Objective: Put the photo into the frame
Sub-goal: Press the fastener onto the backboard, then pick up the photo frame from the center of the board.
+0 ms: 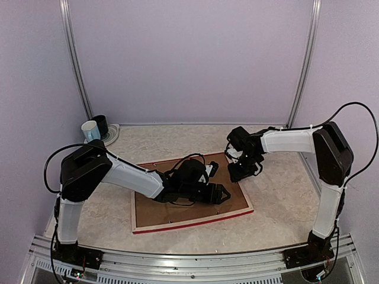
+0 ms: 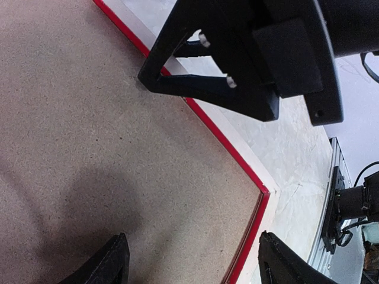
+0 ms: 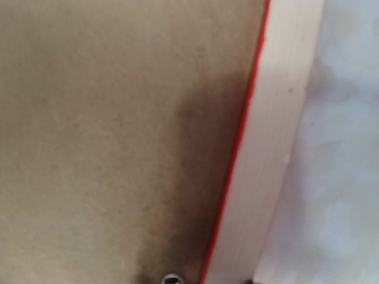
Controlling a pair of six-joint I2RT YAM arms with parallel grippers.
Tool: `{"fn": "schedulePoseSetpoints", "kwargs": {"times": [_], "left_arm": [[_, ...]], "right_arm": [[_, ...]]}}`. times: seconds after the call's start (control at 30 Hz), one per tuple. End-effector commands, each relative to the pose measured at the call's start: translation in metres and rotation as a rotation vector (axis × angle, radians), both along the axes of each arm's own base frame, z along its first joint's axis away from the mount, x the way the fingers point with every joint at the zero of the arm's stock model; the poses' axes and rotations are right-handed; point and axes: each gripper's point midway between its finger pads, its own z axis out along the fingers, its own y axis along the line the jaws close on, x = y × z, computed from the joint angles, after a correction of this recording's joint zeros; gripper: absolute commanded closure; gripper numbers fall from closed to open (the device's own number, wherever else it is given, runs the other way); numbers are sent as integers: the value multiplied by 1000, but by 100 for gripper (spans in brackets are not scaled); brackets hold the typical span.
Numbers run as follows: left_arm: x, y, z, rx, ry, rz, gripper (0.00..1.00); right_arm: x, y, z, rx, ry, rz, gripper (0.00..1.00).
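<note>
Frame (image 1: pixel 189 223) lies face down near the middle of the worktop (image 1: pixel 278 201). In the overhead view its long axis runs roughly from 9 to 3 o'clock, with the 3 o'clock end swung a little toward the far side, and a brown backing board (image 1: pixel 172 207) fills its opening. The photo shows in none of the views, so whether it sits under that board cannot be told. The left pincer (image 1: pixel 221 193) hangs low over the board's 3 o'clock part and points toward 3 o'clock. Its fingers (image 2: pixel 109 265) are spread wide, with only the board below them. The right pincer (image 1: pixel 241 171) is partway along the frame's 3 o'clock side, right by the red edge and pale wood side. It is partly spread, but I cannot tell whether it touches the wood. The coming move probably turns on that side: the right arm, reaching in from 3 o'clock, is the nearer one, while the left looks placed to hold the board flat.
</note>
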Motion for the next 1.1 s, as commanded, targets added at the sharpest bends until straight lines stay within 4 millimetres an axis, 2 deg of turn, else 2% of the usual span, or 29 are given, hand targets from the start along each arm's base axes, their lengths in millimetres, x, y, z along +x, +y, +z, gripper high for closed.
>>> {"fn": "schedulePoseSetpoints", "kwargs": {"times": [0.0, 0.2, 0.43, 0.53, 0.7, 0.83, 0.93, 1.0, 1.07], "left_arm": [[-8, 24, -30, 118, 49, 13, 26], [-7, 24, -28, 115, 47, 15, 26], [-8, 25, -29, 119, 47, 15, 26], [-7, 26, -29, 119, 48, 17, 26], [-4, 27, -23, 114, 41, 26, 22], [7, 33, 0, 114, -5, 48, 16], [15, 39, 28, 129, -80, 61, 13], [17, 44, 48, 135, -129, 58, 10], [13, 51, 67, 148, -182, 40, 3]], "right_arm": [[-8, -13, -20, -39, 47, -15, 61], [-9, -19, -22, -38, 56, -16, 73], [-14, -22, -26, -44, 77, -5, 73], [-17, -17, -25, -12, 85, -1, 65], [-15, -14, -12, 41, 59, -19, 55], [-13, -16, 8, 72, 20, -36, 50], [-13, -18, 27, 97, -19, -47, 42], [-14, -19, 42, 120, -54, -55, 32], [-17, -23, 61, 149, -105, -60, 17]]}}
